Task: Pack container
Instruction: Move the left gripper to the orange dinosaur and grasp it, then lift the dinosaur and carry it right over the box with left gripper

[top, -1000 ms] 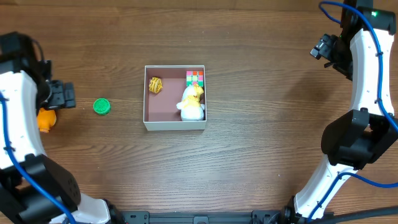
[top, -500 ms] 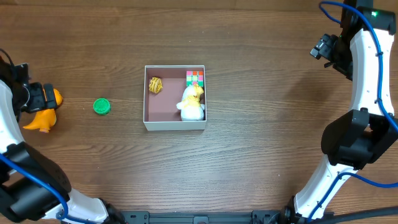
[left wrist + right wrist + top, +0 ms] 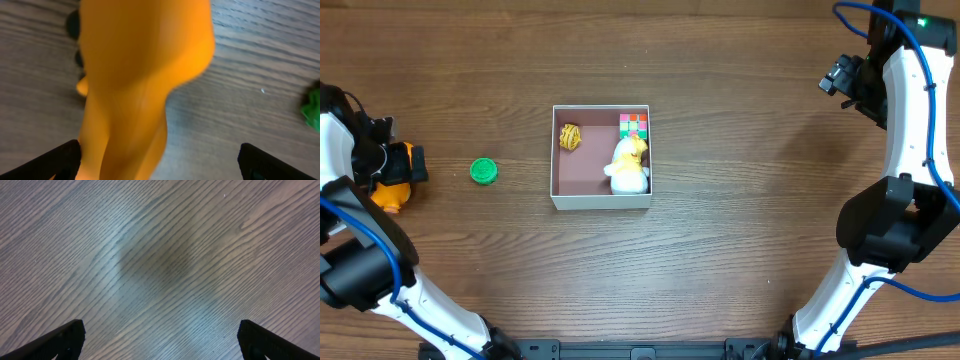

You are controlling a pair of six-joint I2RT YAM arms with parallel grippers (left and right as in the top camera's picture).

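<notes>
Straddling the orange toy, left end effector released, right end effector released above table.

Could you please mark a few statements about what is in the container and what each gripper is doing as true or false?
1. The green round piece lies on the table, left of the container and outside it. True.
2. The container is empty. False: it holds a colourful cube, a small yellow-brown toy and a white and yellow toy.
3. The left gripper is open at the orange toy. True.
4. The right gripper is shut on the cube. False: it is open above the table, with nothing between its fingers.
</notes>
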